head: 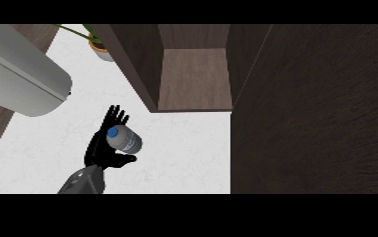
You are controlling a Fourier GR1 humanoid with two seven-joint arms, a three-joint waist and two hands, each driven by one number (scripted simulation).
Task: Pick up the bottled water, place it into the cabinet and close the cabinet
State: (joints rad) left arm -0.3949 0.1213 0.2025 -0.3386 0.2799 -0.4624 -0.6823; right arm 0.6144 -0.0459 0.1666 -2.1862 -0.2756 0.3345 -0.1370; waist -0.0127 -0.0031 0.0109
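The bottled water (125, 139), a small clear bottle with a blue cap, lies in my left hand (100, 148) over the white counter at the lower left. Its cap faces up and left toward the camera. The thumb curls under the bottle while the fingers stretch up behind it. Up and to the right stands the open cabinet (196, 76), its wooden shelf bare. The hand with the bottle is below and left of the cabinet's front edge. The cabinet's dark door (303, 111) is swung open and fills the right side. My right hand does not show.
A large grey rounded appliance (29, 81) sits at the left edge. A potted plant (100, 46) stands behind the cabinet's left wall. White marbled counter (184, 156) spreads between my hand and the open door.
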